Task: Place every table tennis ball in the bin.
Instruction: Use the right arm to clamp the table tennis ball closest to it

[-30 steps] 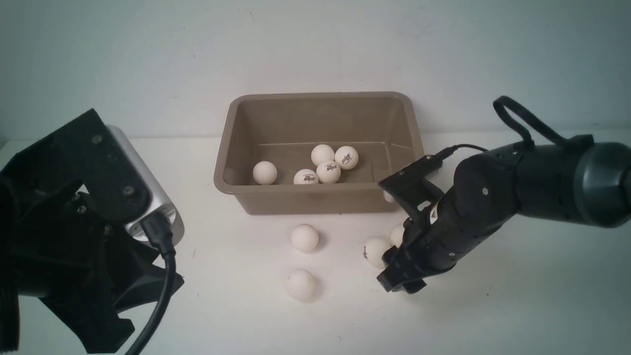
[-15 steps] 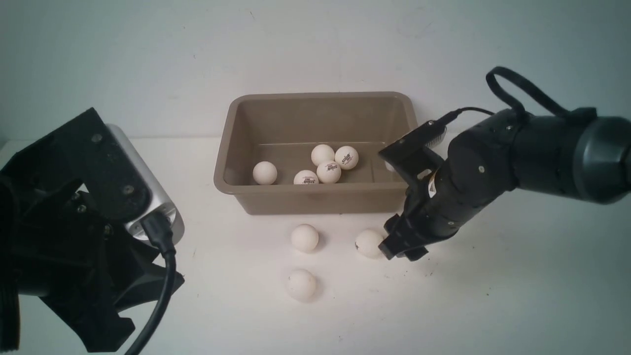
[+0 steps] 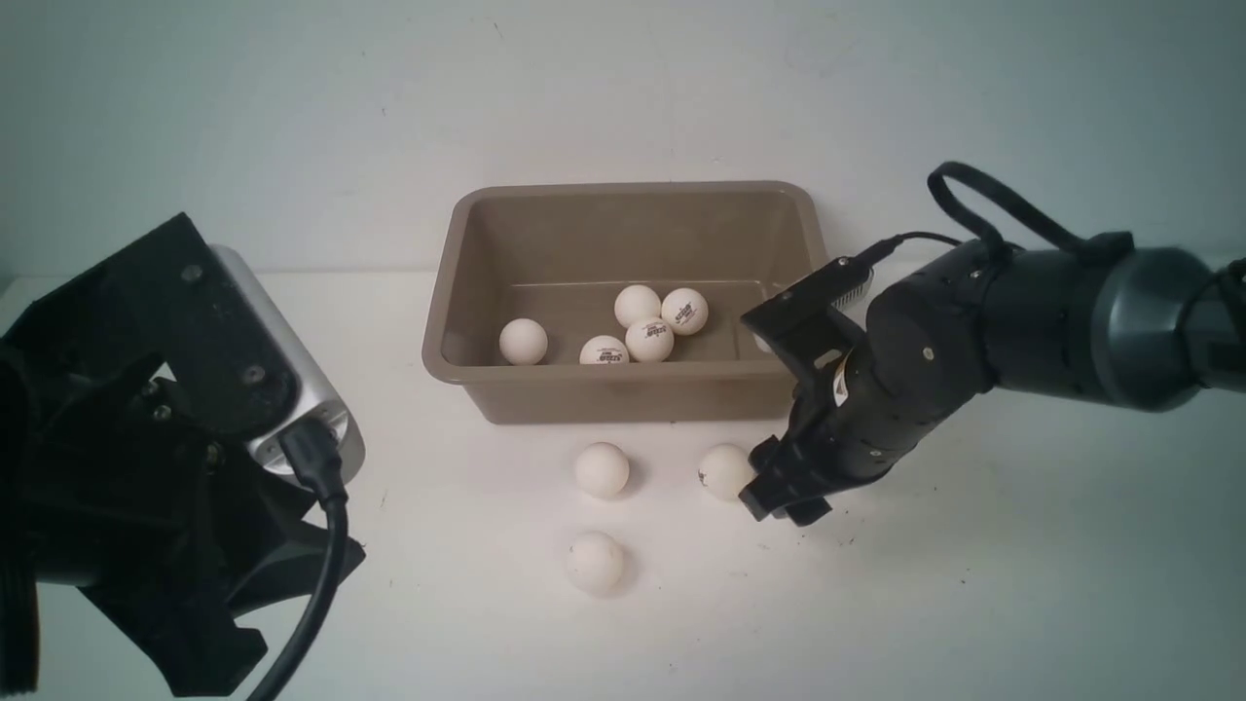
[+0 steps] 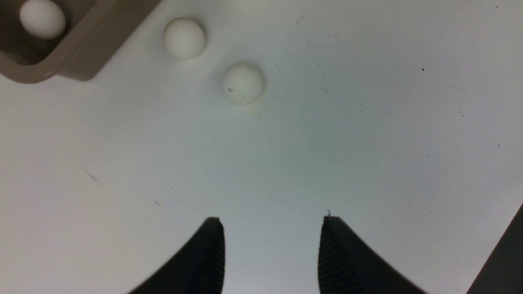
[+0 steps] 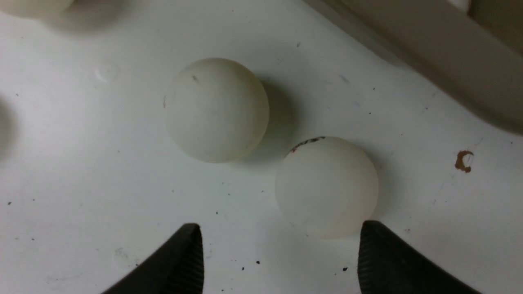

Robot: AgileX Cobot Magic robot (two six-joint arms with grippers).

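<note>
A white table (image 3: 973,604) is seen carrying everything. The bin (image 3: 623,394) is set just beyond the right hand (image 3: 784,498), its near wall close to that hand. It is well apart from the left hand (image 4: 271,220), whose wrist view catches only one corner of it.

The right hand is held low over the table with its jaws spread wide, and nothing is gripped. The left hand's jaws are parted too, and only bare table is shown between them.

Five table tennis balls (image 3: 649,339) are seen inside the bin: four bunched together and one apart, toward the left hand's side.

In the front view three more are found on the table. One ball (image 3: 725,472) lies just beside the right hand. A second ball (image 3: 602,469) and a third ball (image 3: 595,562) lie farther off toward the left hand.

In the right wrist view a printed ball (image 5: 327,185) is shown just ahead of the fingertip nearest the bin, not between the jaws. A plainer ball (image 5: 216,110) lies just past it, not touching.
</note>
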